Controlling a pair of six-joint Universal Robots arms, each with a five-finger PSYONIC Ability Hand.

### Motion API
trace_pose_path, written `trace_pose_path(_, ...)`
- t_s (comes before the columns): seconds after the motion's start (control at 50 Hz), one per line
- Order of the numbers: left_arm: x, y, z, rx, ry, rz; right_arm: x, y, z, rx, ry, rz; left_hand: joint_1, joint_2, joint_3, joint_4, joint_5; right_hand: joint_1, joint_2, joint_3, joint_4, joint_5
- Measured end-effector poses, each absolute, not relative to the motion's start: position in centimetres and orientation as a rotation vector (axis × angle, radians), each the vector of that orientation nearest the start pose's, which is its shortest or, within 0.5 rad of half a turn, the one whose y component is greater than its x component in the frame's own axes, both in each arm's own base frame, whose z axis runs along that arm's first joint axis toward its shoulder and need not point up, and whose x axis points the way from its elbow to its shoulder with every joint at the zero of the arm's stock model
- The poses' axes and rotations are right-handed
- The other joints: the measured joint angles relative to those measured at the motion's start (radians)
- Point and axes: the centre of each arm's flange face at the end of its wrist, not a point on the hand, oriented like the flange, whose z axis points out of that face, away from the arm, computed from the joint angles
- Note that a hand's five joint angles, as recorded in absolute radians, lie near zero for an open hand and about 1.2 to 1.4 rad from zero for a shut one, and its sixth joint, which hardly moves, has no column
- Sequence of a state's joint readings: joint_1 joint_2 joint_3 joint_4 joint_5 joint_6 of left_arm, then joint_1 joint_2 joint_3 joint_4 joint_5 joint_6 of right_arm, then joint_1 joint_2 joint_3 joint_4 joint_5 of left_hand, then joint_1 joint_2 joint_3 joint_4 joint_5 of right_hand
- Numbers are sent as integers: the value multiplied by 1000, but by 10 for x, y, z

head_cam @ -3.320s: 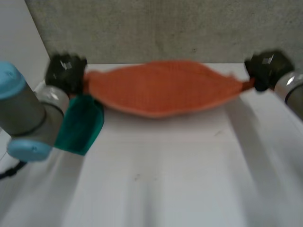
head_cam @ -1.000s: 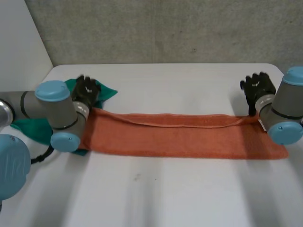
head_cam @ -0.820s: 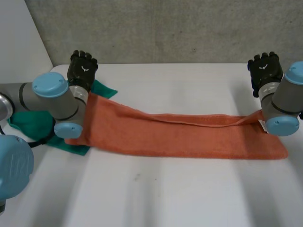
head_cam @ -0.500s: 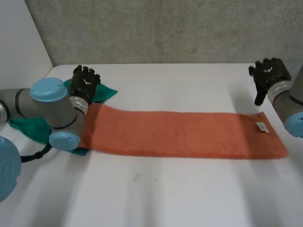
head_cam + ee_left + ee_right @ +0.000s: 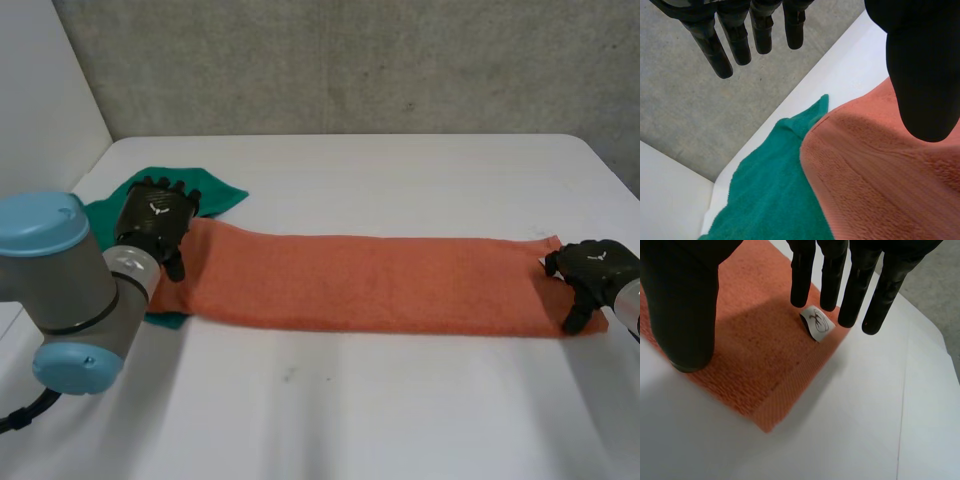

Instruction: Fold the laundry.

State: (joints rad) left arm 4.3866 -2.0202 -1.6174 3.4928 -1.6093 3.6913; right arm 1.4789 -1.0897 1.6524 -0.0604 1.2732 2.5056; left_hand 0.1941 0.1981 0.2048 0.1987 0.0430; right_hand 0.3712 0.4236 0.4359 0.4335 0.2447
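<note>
The orange towel [image 5: 370,283] lies flat as a long narrow strip on the white table [image 5: 400,400], its left end over a green cloth [image 5: 220,193]. The left hand [image 5: 155,220] hovers at that end and the right hand [image 5: 595,272] at the other, over the towel's label [image 5: 816,324]; both have straight fingers and hold nothing. A lengthwise fold looks done; the end-to-end folds are not yet made

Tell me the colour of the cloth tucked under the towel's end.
The cloth is green, clearest in the left wrist view.
</note>
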Motion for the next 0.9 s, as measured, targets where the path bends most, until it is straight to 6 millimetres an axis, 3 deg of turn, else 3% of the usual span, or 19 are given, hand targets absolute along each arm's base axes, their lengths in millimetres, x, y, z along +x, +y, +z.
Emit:
trace_pose_path(0.14, -239, -307, 173, 903, 2076, -1942, 121, -349, 120, -979, 2612, -1731, 0, 0, 0, 0, 0, 128, 159, 139, 140, 131)
trace_pose_path(0.2, -239, -307, 173, 902, 2075, -1940, 119, -353, 117, -976, 2616, -1736, 0, 0, 0, 0, 0, 383, 470, 434, 439, 382)
trace_pose_path(0.22, -238, -307, 173, 902, 2075, -1940, 118, -354, 117, -974, 2617, -1740, 0, 0, 0, 0, 0, 383, 470, 434, 439, 382)
trace_pose_path(0.24, -238, -307, 173, 902, 2074, -1940, 117, -355, 117, -971, 2619, -1745, 0, 0, 0, 0, 0, 526, 657, 629, 635, 569)
trace_pose_path(0.36, -238, -307, 175, 900, 2069, -1941, 101, -365, 123, -922, 2654, -1790, 0, 0, 0, 0, 0, 595, 745, 747, 750, 712)
trace_pose_path(0.4, -238, -307, 176, 899, 2067, -1943, 92, -368, 126, -897, 2673, -1812, 0, 0, 0, 0, 0, 595, 745, 747, 751, 712)
trace_pose_path(0.52, -236, -305, 181, 890, 2057, -1954, 41, -388, 147, -821, 2774, -1941, 0, 0, 0, 0, 0, 595, 745, 747, 751, 719)
trace_pose_path(0.54, -236, -305, 181, 890, 2057, -1954, 41, -388, 147, -821, 2774, -1941, 0, 0, 0, 0, 0, 595, 745, 747, 751, 719)
trace_pose_path(0.6, -235, -303, 182, 888, 2056, -1955, 16, -396, 157, -868, 2842, -1999, 0, 0, 0, 0, 0, 595, 745, 747, 751, 719)
trace_pose_path(0.66, -235, -302, 182, 889, 2058, -1953, 7, -400, 164, -952, 2886, -2030, 0, 0, 0, 0, 0, 595, 745, 747, 751, 732)
trace_pose_path(0.72, -234, -301, 182, 891, 2061, -1950, 15, -402, 172, -1040, 2871, -2064, 0, 0, 0, 0, 0, 595, 745, 747, 751, 739)
trace_pose_path(0.78, -234, -301, 182, 891, 2061, -1950, 39, -403, 184, -1125, 2790, -2122, 0, 0, 0, 0, 0, 595, 745, 747, 752, 739)
trace_pose_path(0.82, -234, -300, 183, 888, 2060, -1952, 77, -399, 202, -1214, 2641, -2203, 0, 0, 0, 0, 0, 595, 745, 747, 754, 739)
trace_pose_path(0.86, -234, -300, 184, 886, 2057, -1954, 102, -394, 212, -1262, 2541, -2245, 0, 0, 0, 0, 0, 595, 745, 747, 754, 739)
trace_pose_path(0.9, -234, -300, 185, 883, 2053, -1959, 142, -382, 226, -1338, 2372, -2295, 0, 0, 0, 0, 0, 595, 745, 747, 754, 739)
